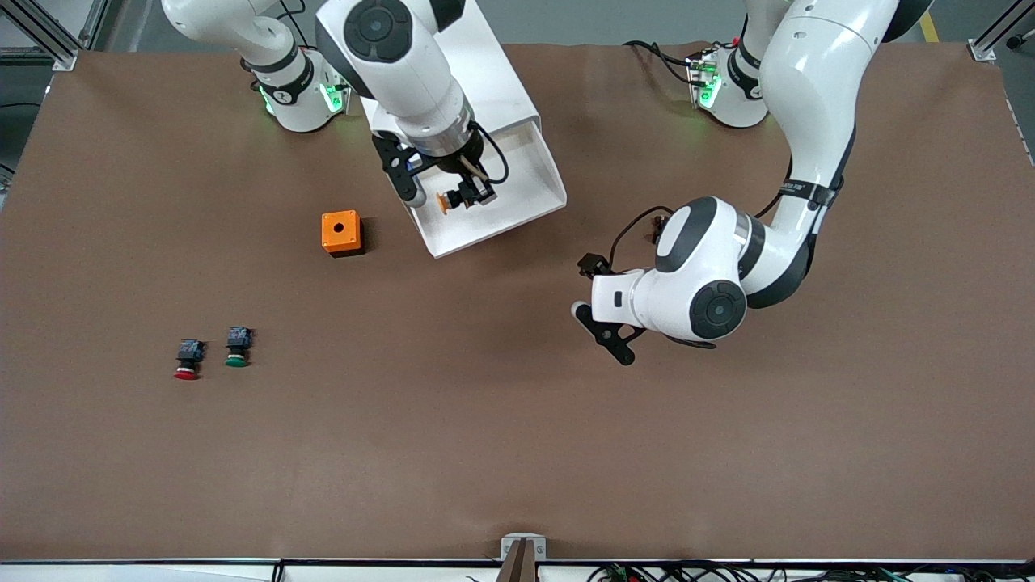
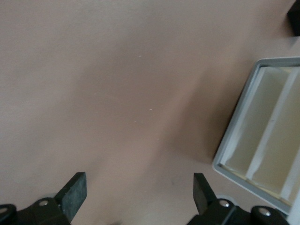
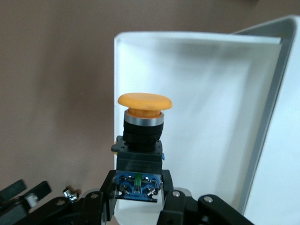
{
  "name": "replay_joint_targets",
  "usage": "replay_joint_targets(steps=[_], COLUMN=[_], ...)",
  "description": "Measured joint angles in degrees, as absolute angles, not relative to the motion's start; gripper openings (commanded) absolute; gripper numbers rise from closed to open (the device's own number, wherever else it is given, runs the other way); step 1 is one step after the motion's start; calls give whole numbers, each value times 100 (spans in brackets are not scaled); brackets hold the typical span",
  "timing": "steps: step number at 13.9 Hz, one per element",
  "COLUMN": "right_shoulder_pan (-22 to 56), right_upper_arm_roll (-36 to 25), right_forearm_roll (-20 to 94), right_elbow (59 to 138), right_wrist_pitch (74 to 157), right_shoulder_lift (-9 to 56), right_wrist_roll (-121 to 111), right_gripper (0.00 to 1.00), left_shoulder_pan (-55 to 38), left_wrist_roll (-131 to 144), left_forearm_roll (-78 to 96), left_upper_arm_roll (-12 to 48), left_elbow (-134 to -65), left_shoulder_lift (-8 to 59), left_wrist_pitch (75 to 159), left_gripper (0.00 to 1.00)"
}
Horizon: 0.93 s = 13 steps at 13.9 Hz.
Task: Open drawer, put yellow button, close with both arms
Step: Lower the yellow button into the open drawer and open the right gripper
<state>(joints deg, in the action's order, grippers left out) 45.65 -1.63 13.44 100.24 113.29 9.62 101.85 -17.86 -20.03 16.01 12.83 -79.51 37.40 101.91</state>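
Observation:
The drawer is pulled out of the white cabinet, and its tray lies open toward the front camera. My right gripper is over the open drawer, shut on the dark body of the yellow button. In the right wrist view, my right gripper clamps the button's blue-black base, with the yellow button's cap pointing away over the drawer's white floor. My left gripper is open and empty over bare table beside the cabinet, toward the left arm's end. Its fingers stand wide apart.
An orange box with a round hole sits on the table beside the drawer, toward the right arm's end. A red-capped button and a green-capped button stand nearer the front camera. Part of the white cabinet shows in the left wrist view.

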Motion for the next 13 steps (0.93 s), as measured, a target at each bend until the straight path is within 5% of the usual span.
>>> replay_joint_targets(steps=[10,12,13], right_shoulder_pan=[4943,4947,4947], right_upper_arm_roll=[-170,-171,-174], right_forearm_roll=[1346,1346,1346], right_elbow=[10490,10485,10481], right_wrist_pitch=[12018,12026,12024], right_shoulder_lift=[1372,1386,1387], right_wrist_roll=[10280,10282,10284], right_gripper=[18,30,66], left_shoulder_pan=[-1786,-1785,-1785], left_wrist_roll=[-2004,-2004,-2004], left_forearm_roll=[1533,1456,1425], left_upper_arm_roll=[1278,1276,1273], left_elbow=[-7970,-7970,-7970], left_shoulder_lift=[3795,3799,3800], left_wrist_pitch=[10366,10369,10370], left_gripper=[100,100,100])
